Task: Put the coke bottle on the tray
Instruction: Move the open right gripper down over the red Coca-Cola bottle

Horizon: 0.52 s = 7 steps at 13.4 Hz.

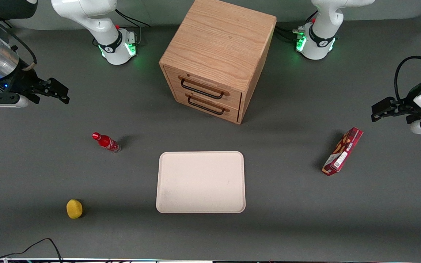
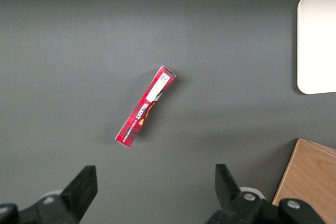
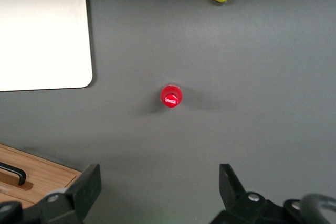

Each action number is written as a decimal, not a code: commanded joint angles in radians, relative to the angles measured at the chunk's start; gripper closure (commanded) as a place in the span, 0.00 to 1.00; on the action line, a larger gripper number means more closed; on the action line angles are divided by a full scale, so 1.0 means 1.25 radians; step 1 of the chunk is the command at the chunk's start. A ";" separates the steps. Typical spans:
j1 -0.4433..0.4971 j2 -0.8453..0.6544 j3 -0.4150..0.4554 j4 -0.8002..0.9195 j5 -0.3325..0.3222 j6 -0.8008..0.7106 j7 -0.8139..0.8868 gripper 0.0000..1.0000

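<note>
The coke bottle (image 1: 106, 142), small and red with a red cap, stands upright on the grey table beside the tray, toward the working arm's end. In the right wrist view I see its cap from straight above (image 3: 171, 96). The cream-beige tray (image 1: 200, 182) lies flat and bare near the middle of the table, nearer the front camera than the cabinet; it also shows in the right wrist view (image 3: 42, 38). My right gripper (image 1: 61, 93) hangs high above the table, farther from the front camera than the bottle. It is open and empty (image 3: 160, 182), well apart from the bottle.
A wooden two-drawer cabinet (image 1: 217, 54) stands farther back than the tray. A yellow lemon-like object (image 1: 74, 208) lies nearer the front camera than the bottle. A red snack box (image 1: 342, 151) lies toward the parked arm's end. A black cable (image 1: 31, 246) runs at the front edge.
</note>
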 commanded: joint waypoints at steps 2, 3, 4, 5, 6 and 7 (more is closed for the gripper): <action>-0.009 0.030 0.003 0.046 0.015 -0.030 -0.024 0.00; -0.009 0.040 0.005 0.051 0.015 -0.030 -0.019 0.00; -0.009 0.048 0.005 0.051 0.015 -0.030 -0.010 0.00; -0.010 0.052 0.006 0.041 0.015 -0.030 -0.022 0.00; -0.010 0.055 0.006 0.019 0.016 -0.018 -0.027 0.00; -0.019 0.054 0.006 -0.017 0.017 0.017 -0.057 0.00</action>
